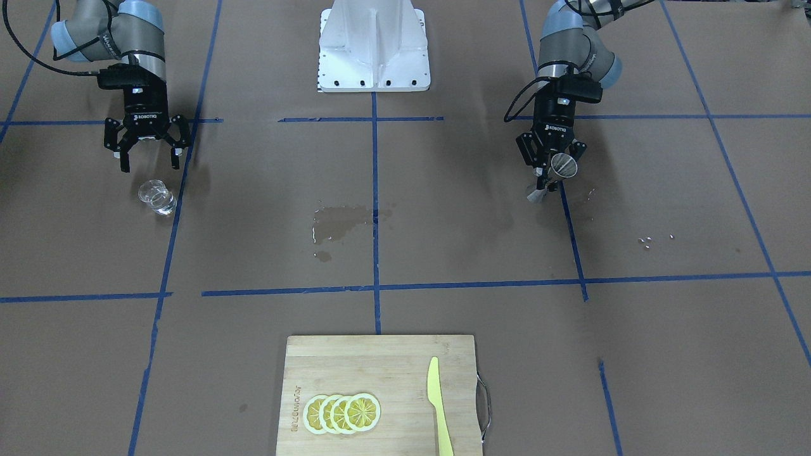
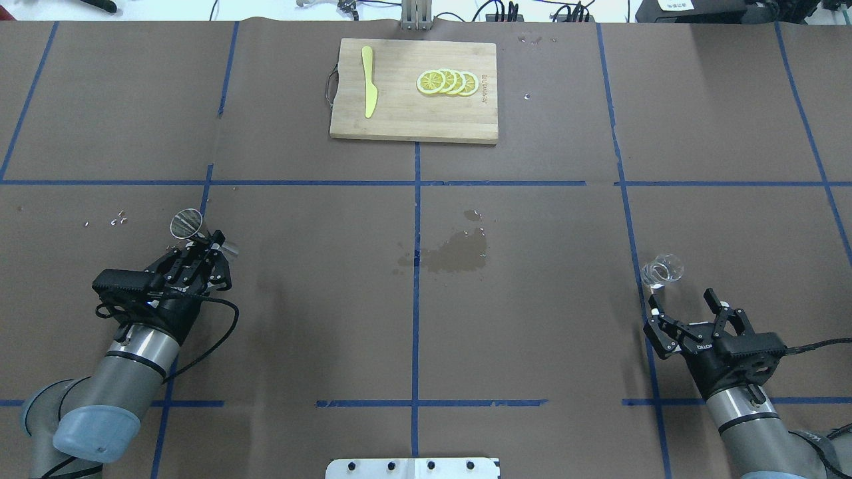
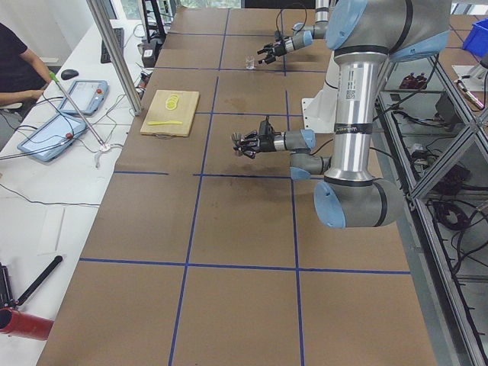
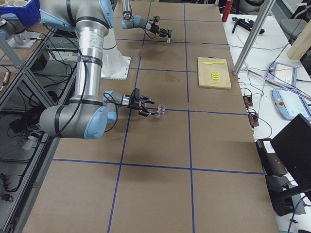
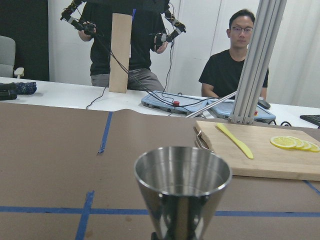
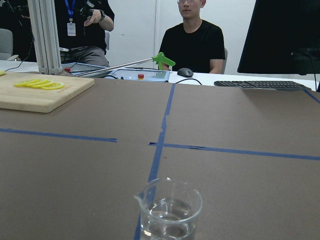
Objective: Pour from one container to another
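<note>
Jigger (image 5: 182, 185) base below wrist-view edge

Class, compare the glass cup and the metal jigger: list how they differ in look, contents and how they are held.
Material: the glass cup is clear; the jigger is shiny, opaque metal.
Contents: the cup holds a little clear liquid; the jigger's top cone looks empty.
Hold: the cup stands free before the open right gripper; the left gripper clamps the jigger.
Both are small and open-topped.
</note>
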Controlling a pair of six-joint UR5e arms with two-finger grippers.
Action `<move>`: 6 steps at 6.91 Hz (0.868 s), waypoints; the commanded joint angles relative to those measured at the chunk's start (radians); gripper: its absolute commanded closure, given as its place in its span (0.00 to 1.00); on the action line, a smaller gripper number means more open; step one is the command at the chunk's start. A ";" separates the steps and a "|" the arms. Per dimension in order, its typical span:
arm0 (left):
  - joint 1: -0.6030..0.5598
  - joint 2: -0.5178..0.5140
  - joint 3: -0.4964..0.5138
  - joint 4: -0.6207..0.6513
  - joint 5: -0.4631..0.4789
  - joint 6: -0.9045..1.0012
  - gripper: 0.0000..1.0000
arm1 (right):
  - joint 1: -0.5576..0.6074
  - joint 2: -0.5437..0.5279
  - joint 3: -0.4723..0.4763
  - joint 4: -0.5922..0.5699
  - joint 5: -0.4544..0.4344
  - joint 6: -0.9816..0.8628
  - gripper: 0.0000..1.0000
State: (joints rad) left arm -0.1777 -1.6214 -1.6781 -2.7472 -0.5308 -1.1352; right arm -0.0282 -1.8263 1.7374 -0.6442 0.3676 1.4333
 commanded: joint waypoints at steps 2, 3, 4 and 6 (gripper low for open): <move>0.000 0.000 0.000 -0.003 0.000 0.000 1.00 | 0.002 0.012 -0.024 -0.002 0.034 -0.010 0.01; 0.000 0.000 0.001 -0.005 0.000 0.000 1.00 | 0.017 0.015 -0.032 0.000 0.054 -0.010 0.01; 0.000 0.000 0.002 -0.005 0.000 0.000 1.00 | 0.030 0.016 -0.033 -0.002 0.060 -0.014 0.01; 0.000 0.000 0.002 -0.005 0.000 0.000 1.00 | 0.072 0.079 -0.079 0.000 0.088 -0.036 0.01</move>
State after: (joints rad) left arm -0.1779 -1.6214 -1.6768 -2.7519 -0.5308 -1.1351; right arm 0.0193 -1.7885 1.6845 -0.6447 0.4424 1.4129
